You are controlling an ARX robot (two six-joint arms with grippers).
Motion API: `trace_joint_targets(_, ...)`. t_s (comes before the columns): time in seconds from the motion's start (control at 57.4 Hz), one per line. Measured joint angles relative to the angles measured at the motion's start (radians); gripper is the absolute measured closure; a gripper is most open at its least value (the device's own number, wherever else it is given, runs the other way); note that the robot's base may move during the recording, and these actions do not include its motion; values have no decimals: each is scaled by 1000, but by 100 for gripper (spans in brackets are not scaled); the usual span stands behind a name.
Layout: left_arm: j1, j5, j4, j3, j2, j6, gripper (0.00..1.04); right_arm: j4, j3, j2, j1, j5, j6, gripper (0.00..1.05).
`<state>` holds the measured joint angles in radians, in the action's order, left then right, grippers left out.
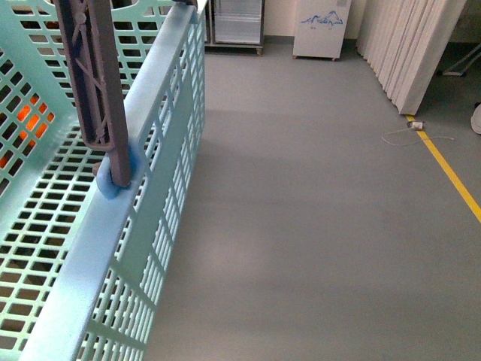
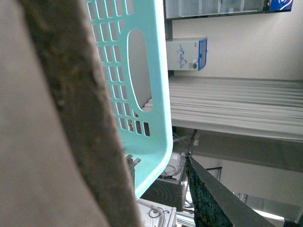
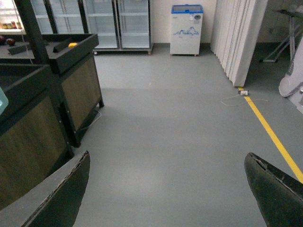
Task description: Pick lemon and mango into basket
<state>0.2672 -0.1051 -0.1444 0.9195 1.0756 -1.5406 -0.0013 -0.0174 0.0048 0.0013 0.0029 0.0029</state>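
Turquoise and slotted, hard against the robot's left, presumably kept near to receive fruit: basket (image 1: 161,98); lemon and mango nowhere clearly visible, right tool (image 3: 166,158) splayed empty above the floor (image 3: 180,123), left tool (image 2: 161,189) close by the basket, grip impossible to tell.

Floor: smooth grey floor (image 3: 180,142), matte, faint glare patches. Yellow tape line (image 3: 273,135) along R side; white cable w/ small plug (image 3: 242,93) at its far end. Back wall: white chest freezer w/ blue lid (image 3: 186,29), next to glass-door fridge cabinets (image 3: 118,23). White pleated partition (image 3: 236,38) on R. Dark wood-panelled display bins, black frames (image 3: 78,90), on L.
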Motion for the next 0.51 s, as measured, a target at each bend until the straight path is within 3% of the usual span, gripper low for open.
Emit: trace_joint_targets(0.505,0,0,0,0,0,0,74,0,0,0,0,-1,0,9)
